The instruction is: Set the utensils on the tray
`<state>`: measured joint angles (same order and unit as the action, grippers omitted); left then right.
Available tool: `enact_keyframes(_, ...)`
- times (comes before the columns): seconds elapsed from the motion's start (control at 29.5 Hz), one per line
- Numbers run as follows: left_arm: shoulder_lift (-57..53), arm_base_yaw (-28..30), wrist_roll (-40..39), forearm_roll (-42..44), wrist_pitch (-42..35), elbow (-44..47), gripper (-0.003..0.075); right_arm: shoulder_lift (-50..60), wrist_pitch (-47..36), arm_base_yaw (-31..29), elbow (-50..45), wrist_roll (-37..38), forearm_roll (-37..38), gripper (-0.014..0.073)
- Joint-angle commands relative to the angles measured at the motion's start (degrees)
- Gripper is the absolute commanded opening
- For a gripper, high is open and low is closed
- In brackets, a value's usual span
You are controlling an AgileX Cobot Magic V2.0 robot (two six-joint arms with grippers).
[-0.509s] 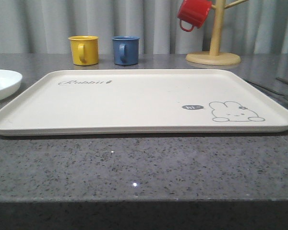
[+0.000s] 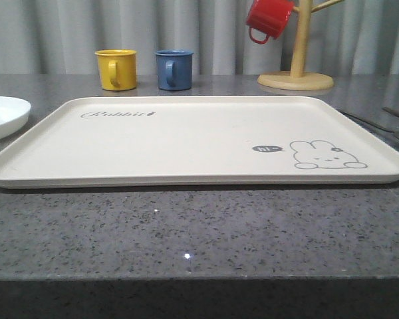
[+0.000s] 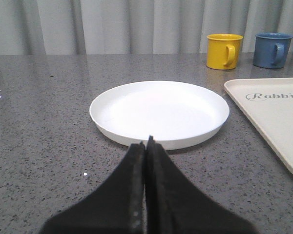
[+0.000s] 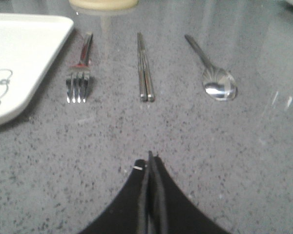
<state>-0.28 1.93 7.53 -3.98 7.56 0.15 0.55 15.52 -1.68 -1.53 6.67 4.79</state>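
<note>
Lying ahead of the right gripper [image 4: 150, 158], its jaws pressed together, fork [image 4: 79, 73], chopsticks [image 4: 145, 68] and spoon [image 4: 212, 68] run lengthwise away beside the tray [image 4: 19, 53]. The left gripper [image 3: 145, 146], likewise closed, faces a plate [image 3: 161, 111]; the right arm seems nearer.

Black tapered pincer [image 3: 146, 146] fingers [image 4: 158, 195]

The tray [image 2: 186, 143] has the word "Rabbit" in curly grey letters near its far left corner. Near its front right corner a small dark bubble [image 2: 266, 148] says "hi", just beside a drawn rabbit [image 2: 327, 155]. In the left wrist view the same curly word shows on the tray, readable in full.
</note>
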Motion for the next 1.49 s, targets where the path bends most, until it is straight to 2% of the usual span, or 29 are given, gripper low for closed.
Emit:
enact_keyframes(0.0,-1.3,0.1,-0.4,-0.4,-4.7,0.1,-0.0018,1.1,-6.3,-0.4,0.7,-0.4,0.8,-0.0069)
enact_keyframes(0.78,-1.3,0.1,-0.4,-0.4,-5.5,0.1,-0.0018,1.1,-6.5,-0.4,0.7,-0.4,0.7,-0.0069)
enact_keyframes(1.02,-1.3,0.1,-0.4,-0.4,-10.8,0.1,-0.0018,1.1,-12.8,-0.4,0.7,-0.4,-0.4,-0.0069)
enact_keyframes(1.09,-1.3,0.1,-0.4,-0.4,-14.4,0.1,-0.0018,1.1,-16.4,-0.4,0.9,-0.4,-0.4,-0.0069)
enact_keyframes(1.22,-1.3,0.1,-0.7,-0.4,-26.0,-0.5,-0.0018,1.1,-17.0,-0.4,4.8,-0.4,-0.9,-0.0069)
enact_keyframes(1.29,-1.3,-0.2,-1.7,-0.4,-28.1,-2.5,-0.0018,1.1,-14.0,-0.4,9.0,-0.4,-0.9,-0.0069)
enact_keyframes(1.36,-1.0,-0.2,-1.7,-0.4,-26.4,-5.7,-0.0018,1.0,-10.6,-0.4,13.7,-0.4,-0.9,-0.0069)
enact_keyframes(1.46,1.4,-0.2,-1.7,0.0,-17.0,-14.1,-0.0018,-1.7,-3.9,-0.4,21.9,-0.4,-0.9,-0.0067)
